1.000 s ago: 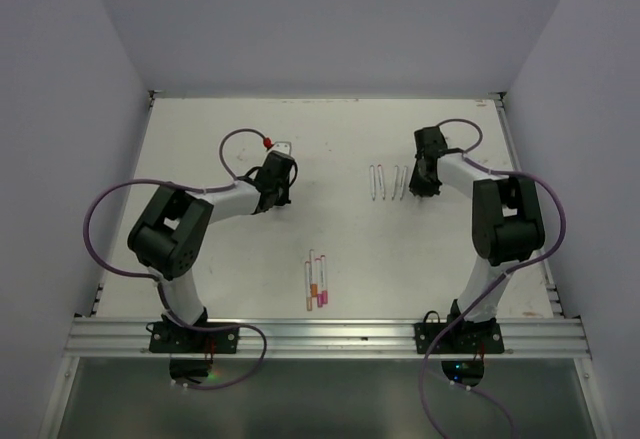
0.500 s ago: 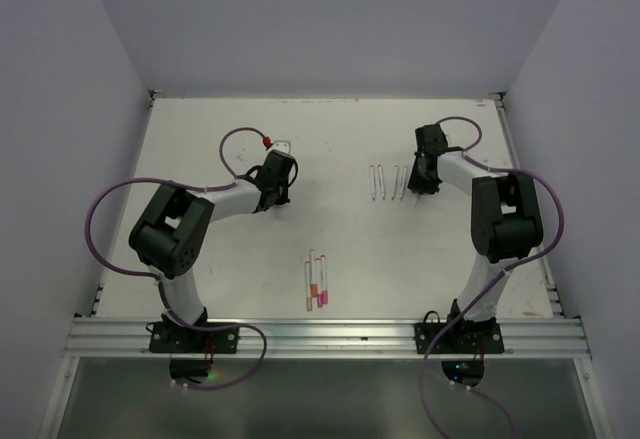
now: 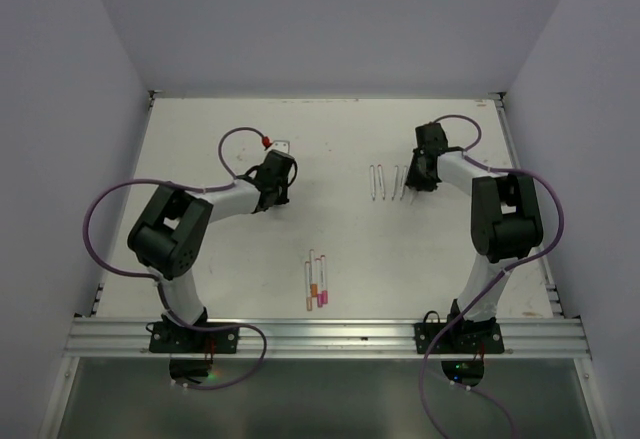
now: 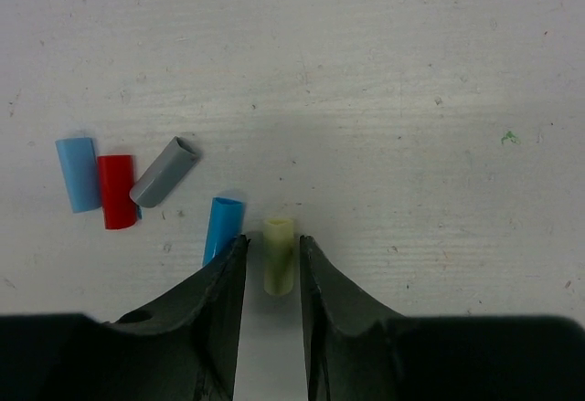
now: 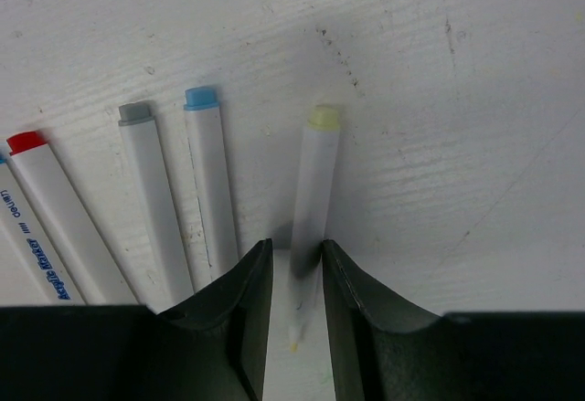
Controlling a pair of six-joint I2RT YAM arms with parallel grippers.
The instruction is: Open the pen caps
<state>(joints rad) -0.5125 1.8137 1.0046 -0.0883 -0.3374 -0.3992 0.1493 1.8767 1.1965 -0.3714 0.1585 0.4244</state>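
In the left wrist view a pale yellow pen cap [image 4: 278,257] lies on the table between the fingers of my left gripper [image 4: 272,238], which is open with a small gap on each side. A blue cap [image 4: 222,227] lies beside the left finger. Grey [image 4: 164,172], red [image 4: 117,191] and light blue [image 4: 78,174] caps lie further left. My right gripper [image 5: 296,244] is open astride a yellow-ended pen [image 5: 315,182] whose bare tip points toward the camera. Blue-ended [image 5: 208,173], grey-ended [image 5: 155,200] and red-ended [image 5: 64,209] pens lie to its left.
Four capped pens [image 3: 316,281] with orange and pink caps lie near the front middle of the table. A small red cable connector [image 3: 267,143] sits behind the left gripper [image 3: 275,184]. Purple cables loop beside both arms. Walls close the table on three sides.
Both grippers have parted their jaws, letting go of the yellow cap on the left and the yellow-ended pen on the right. The arms have hardly moved.
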